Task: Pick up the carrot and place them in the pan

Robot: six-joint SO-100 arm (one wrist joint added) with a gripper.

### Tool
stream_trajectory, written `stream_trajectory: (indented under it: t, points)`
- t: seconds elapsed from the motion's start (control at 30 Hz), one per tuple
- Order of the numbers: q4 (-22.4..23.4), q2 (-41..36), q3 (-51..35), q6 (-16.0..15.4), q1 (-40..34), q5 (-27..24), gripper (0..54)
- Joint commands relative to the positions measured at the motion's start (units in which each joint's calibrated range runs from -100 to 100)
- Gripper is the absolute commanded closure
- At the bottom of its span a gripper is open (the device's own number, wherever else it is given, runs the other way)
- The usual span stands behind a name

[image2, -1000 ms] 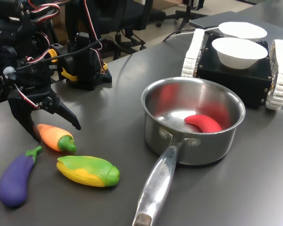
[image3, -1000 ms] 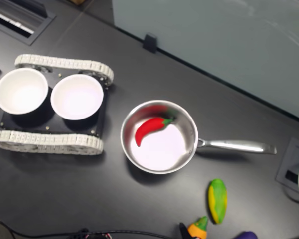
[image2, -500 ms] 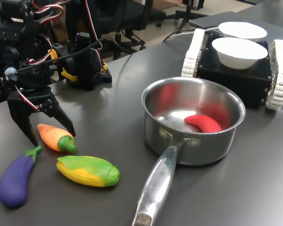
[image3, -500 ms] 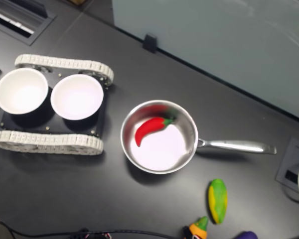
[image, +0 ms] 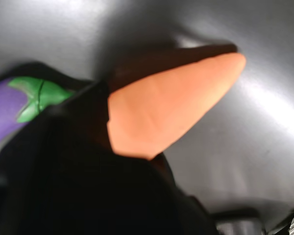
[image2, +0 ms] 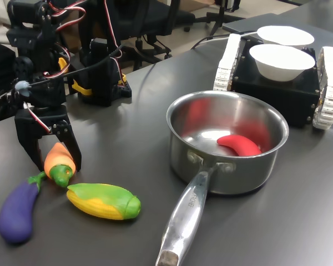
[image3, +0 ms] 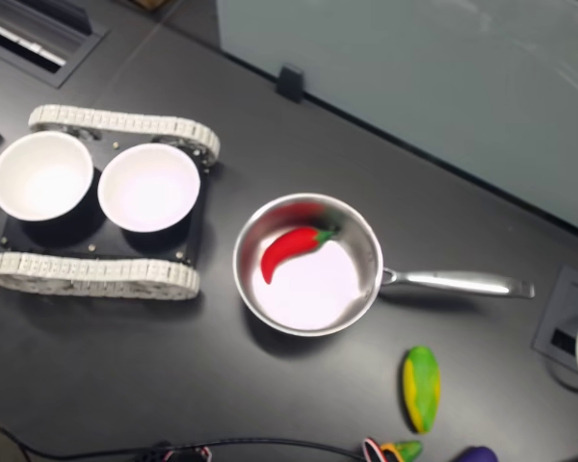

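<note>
Since the earlier frame the gripper has narrowed its fingers around the carrot, now turned but not yet clamped, green cap tipped down toward the table. In the first exterior view, the carrot sits at about 9 o'clock from the pan, just above the corn, beside the eggplant; a red chili lies inside the pan

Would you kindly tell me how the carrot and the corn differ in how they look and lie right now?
The carrot is orange with a green cap; the corn is yellow and green. The carrot is smaller than the corn. The carrot sits tilted between the gripper fingers, whereas the corn lies flat and untouched on the table. Both are toy vegetables outside the pan.
</note>
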Motion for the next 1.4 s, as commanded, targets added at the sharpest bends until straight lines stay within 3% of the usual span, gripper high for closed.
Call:
stream_trajectory:
  t: [0.0,0.23,0.53,0.73,0.9,1.07,1.23,1.37]
  points:
    - [-2.6,-3.1,3.2,1.0,-0.8,-0.4,28.4]
    - [-3.8,-5.3,6.6,2.0,-2.0,-0.8,33.3]
    - [-5.5,-6.0,9.4,3.6,-3.5,-1.3,53.3]
    - [-5.5,-8.1,10.2,3.1,-3.1,-2.4,53.3]
    - [-5.2,-11.3,9.0,-1.6,-2.8,-5.5,53.3]
    - [-1.2,-14.4,4.1,-7.6,-3.3,-10.0,53.3]
    - [3.8,-16.7,-4.4,-14.3,-4.1,-16.5,53.3]
    - [4.4,-18.6,-9.4,-18.0,-5.4,-22.4,53.3]
